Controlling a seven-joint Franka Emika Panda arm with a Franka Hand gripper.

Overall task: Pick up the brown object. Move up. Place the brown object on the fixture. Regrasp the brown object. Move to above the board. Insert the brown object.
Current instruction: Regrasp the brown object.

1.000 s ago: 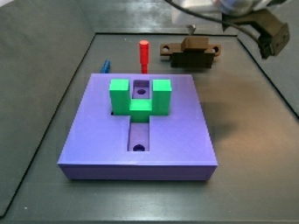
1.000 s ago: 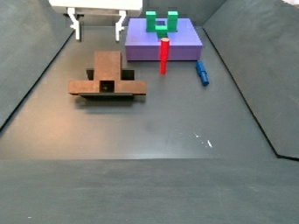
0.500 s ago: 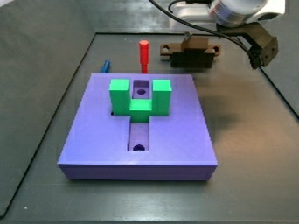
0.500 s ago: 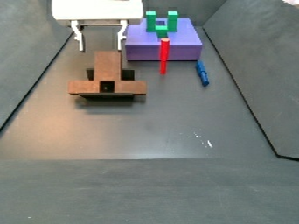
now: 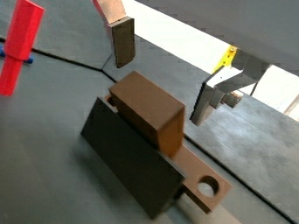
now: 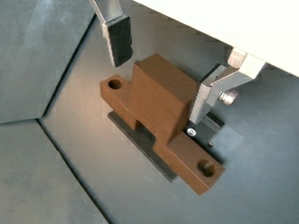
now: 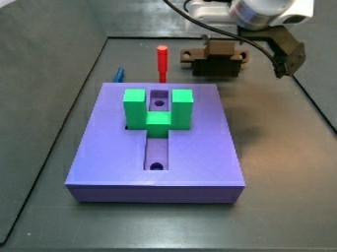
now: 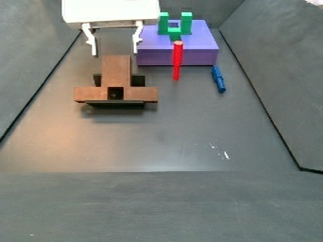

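The purple board (image 7: pixel 158 138) lies apart from the action, a green block (image 7: pixel 158 106) on it and a red peg (image 7: pixel 161 61) beside it. The dark fixture (image 8: pixel 116 68) carries the brown bar (image 8: pixel 113 95) lengthwise. The gripper (image 8: pixel 110 36) hangs above the fixture's far end, fingers (image 6: pixel 117 39) wide apart and empty. In both wrist views the bar lies below them, its long axis running along the fixture.

You will find no readable text, label, brand or number anywhere: none on the tool (image 6: pixel 163 74), the board (image 7: pixel 158 138), or the floor.
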